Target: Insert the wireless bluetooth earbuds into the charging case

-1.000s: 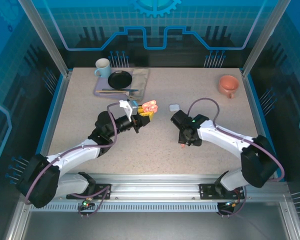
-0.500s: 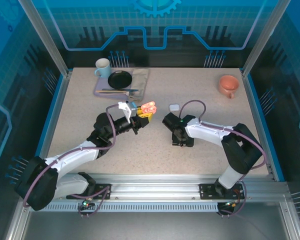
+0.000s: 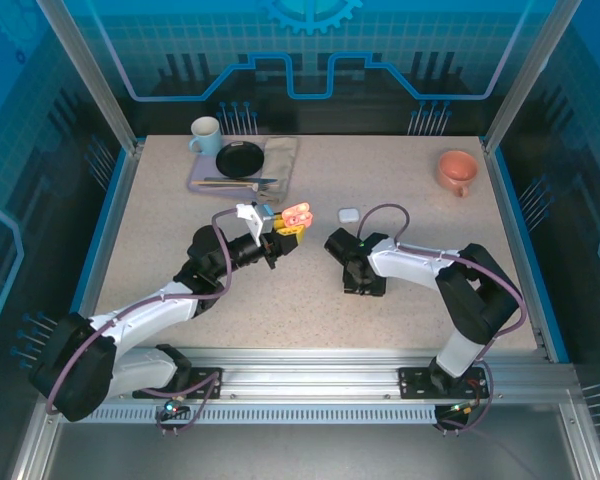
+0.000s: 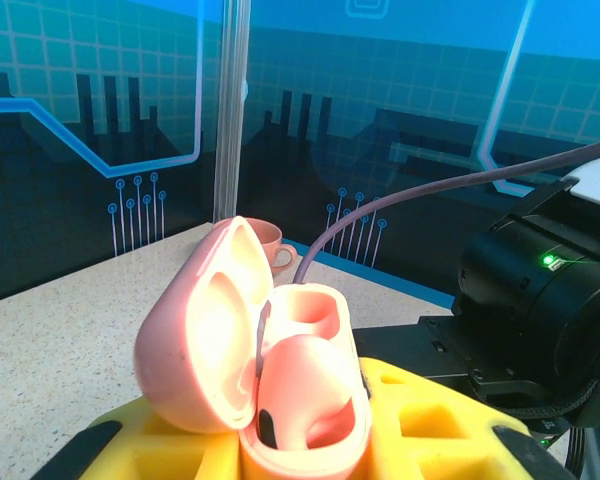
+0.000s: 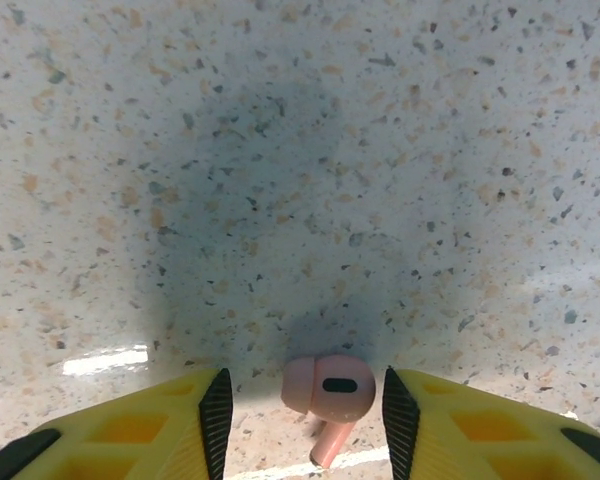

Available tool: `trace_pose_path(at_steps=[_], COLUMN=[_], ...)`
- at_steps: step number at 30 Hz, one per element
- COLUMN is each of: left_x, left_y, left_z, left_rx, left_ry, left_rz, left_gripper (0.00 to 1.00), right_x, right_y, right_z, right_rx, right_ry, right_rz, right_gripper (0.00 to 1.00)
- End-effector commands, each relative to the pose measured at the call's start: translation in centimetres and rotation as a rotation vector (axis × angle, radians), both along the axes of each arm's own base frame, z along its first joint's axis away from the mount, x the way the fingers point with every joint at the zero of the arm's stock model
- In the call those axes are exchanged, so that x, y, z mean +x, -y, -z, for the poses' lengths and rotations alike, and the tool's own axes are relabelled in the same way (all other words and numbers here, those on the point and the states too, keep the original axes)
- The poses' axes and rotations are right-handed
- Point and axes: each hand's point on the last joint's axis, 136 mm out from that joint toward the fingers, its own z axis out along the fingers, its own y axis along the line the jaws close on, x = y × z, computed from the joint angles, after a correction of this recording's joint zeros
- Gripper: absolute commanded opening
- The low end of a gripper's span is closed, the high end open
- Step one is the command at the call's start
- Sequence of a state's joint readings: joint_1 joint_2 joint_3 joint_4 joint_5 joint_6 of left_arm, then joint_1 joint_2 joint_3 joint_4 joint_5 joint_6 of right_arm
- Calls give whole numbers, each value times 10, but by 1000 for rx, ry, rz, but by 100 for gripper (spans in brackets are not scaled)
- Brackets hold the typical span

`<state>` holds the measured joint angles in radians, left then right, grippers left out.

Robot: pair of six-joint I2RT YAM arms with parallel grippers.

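The salmon-pink plastic earbud (image 5: 330,385) lies on the speckled tabletop (image 5: 280,150), with its stem pointing toward the right wrist camera. The right gripper (image 5: 301,400) straddles it with fingers apart: one pad is close beside the bulb, the other clear of it. The left gripper (image 4: 295,435) is clamped on the open salmon-pink pebble-shaped charging case (image 4: 200,340), whose lid is hinged back. The earbud is judged very light, rigid and glossy, and it may squirt sideways under pressure. Grip gently across the bulb, not the thin stem, so the stem stays free for insertion.
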<state>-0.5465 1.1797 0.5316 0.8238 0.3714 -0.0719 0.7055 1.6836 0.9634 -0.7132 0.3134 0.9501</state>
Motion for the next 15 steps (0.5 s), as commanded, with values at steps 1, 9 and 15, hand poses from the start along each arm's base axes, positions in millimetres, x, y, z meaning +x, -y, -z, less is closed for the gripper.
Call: trace_pose_path(at_steps=[1,9,15], left_x=[0,2,3], left_y=[0,3,3], left_z=[-5,-5,-6], left_rx=[2,5,5], left_ry=[36,29,30], left_rz=[-8,-3,-3], left_gripper=[0,0,0], right_x=[-4,-3,2], right_y=[9,15,19], right_z=[7,12,12], right_rx=[-15,-11,-17], right_ry=[-18,-19,-20], right_rz=[16,16,13], right_gripper=[46,43,42])
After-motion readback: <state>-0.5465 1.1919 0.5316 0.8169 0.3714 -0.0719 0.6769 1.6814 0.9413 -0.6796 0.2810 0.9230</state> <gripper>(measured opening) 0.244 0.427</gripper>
